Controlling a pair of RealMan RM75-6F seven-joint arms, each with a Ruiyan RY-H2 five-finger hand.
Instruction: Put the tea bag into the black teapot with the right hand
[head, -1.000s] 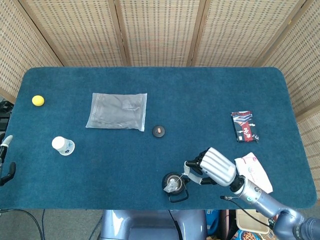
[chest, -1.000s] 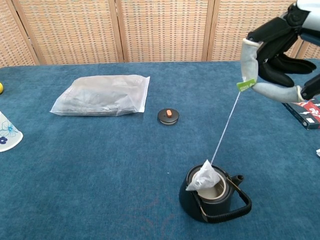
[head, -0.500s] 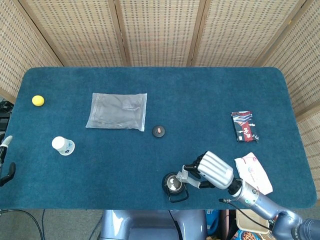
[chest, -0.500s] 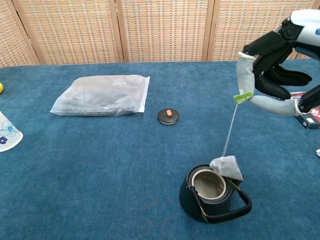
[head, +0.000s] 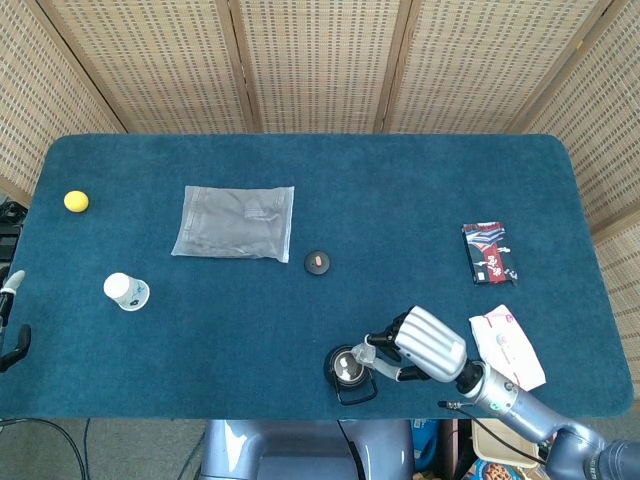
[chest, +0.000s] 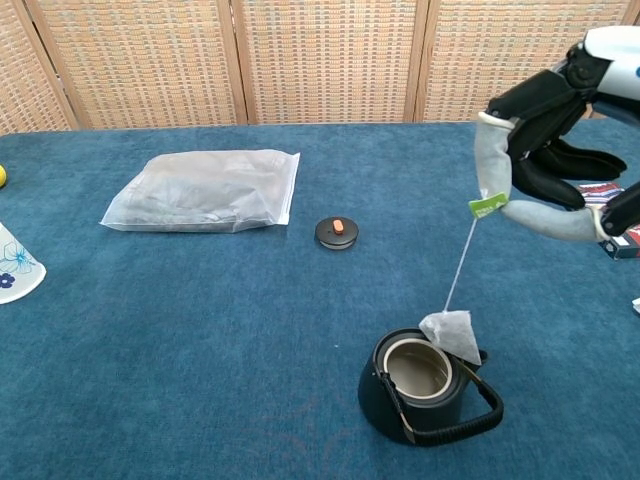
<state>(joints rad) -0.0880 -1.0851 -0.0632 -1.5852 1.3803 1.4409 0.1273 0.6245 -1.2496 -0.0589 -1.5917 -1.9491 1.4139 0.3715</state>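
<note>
The black teapot (chest: 422, 390) stands open near the table's front edge, its handle folded down to the right; the head view shows the teapot (head: 348, 368) beside my right hand. My right hand (chest: 545, 150) pinches the green tag (chest: 487, 205) of the tea bag's string, up and to the right of the pot. The white tea bag (chest: 452, 334) hangs on the string just over the pot's right rim, outside the opening. In the head view the bag shows beside my right hand's fingertips. The pot's lid (chest: 337, 232) lies apart on the cloth. My left hand (head: 10, 320) sits at the far left edge.
A clear plastic pouch (chest: 205, 190) lies at the back left. A paper cup (head: 126, 291) and a yellow ball (head: 76, 201) are on the left. A red and black packet (head: 489, 253) and a white wrapper (head: 508, 345) lie to the right of my right hand.
The tea bag rested in the pot's mouth a second ago; it has since swung out to the right rim. My right hand shifted slightly left and lower.
</note>
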